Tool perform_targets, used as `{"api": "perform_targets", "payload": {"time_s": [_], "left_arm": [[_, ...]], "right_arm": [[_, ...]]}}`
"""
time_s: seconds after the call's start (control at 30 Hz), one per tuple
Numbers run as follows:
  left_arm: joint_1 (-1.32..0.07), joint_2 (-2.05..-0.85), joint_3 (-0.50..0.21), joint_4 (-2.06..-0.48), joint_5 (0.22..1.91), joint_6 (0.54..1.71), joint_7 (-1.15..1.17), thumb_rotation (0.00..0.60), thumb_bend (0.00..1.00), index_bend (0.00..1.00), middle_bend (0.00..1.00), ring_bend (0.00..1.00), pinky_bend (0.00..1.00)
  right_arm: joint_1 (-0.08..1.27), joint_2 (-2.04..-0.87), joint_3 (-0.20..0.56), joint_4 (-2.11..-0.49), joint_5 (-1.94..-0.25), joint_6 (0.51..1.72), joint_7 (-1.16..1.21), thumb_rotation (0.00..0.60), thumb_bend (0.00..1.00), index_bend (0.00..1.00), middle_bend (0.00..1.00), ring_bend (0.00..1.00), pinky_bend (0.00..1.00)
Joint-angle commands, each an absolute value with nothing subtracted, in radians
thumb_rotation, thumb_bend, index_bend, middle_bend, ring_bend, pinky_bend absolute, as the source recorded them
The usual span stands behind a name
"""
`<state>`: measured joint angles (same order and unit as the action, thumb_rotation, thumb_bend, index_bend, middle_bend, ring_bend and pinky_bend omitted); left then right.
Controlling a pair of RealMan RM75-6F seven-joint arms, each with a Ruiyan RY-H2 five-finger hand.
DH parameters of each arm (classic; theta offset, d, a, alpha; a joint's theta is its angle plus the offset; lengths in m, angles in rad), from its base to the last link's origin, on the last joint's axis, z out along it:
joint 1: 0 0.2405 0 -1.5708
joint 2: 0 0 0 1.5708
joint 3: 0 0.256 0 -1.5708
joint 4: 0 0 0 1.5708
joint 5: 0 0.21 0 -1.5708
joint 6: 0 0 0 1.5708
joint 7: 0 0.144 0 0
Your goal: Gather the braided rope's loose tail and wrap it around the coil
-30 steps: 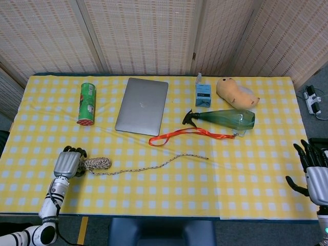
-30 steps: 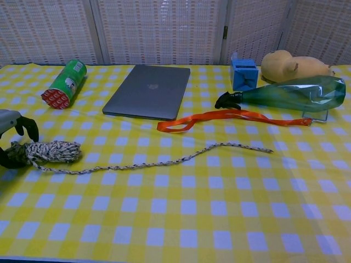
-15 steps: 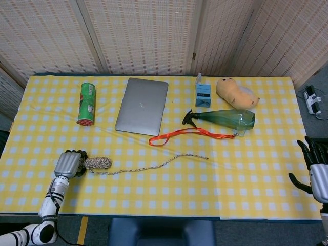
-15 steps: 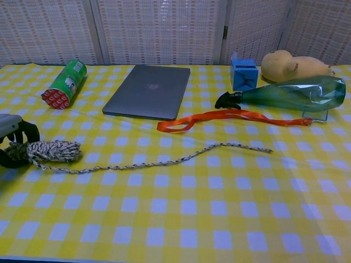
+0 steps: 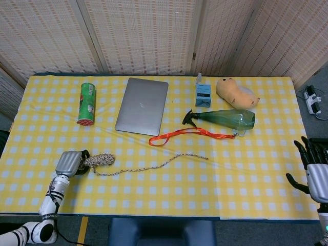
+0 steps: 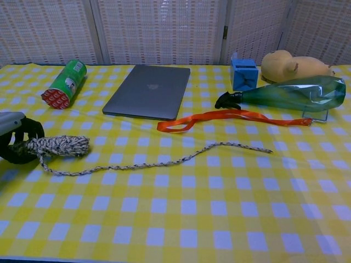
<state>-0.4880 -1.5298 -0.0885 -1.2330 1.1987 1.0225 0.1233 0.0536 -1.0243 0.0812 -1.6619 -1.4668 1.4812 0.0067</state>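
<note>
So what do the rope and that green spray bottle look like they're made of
Braided rope: looks like woven fibre, cotton or synthetic, with a matte, speckled black-and-white braid. Spray bottle: apparently translucent green plastic, glossy with highlights, with a black trigger head that is likely plastic too.

My head view is evenly bright, lit from overhead, with shadows faint and tight under things. My chest view is softer and slightly hazy, colours oversaturated, the lower frame blurred; pale glare streaks the spray bottle (image 6: 299,93) at upper right.
</note>
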Motion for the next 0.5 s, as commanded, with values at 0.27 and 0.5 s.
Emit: {"api": "perform_targets", "payload": {"time_s": [0.27,0.5], "left_arm": [[-0.486,-1.505,-0.1,-1.242,1.341,1.091,-0.092,0.6,0.73,0.81,0.74,0.69,0.8],[-0.49,-1.488,-0.101,-1.299,1.373,1.105,-0.127,0.6,0.73,0.81,0.74,0.69,0.8]], "right_arm": [[0.087,-0.999,0.079,-1.69,-1.491,1.437,-0.013,0.6,0.3,0.0,0.0,0.06,0.0],[0.212,-1.013,0.089,-1.71,-1.547,1.286,-0.016,0.6,0.3,0.1,0.02,0.1,0.05]]}}
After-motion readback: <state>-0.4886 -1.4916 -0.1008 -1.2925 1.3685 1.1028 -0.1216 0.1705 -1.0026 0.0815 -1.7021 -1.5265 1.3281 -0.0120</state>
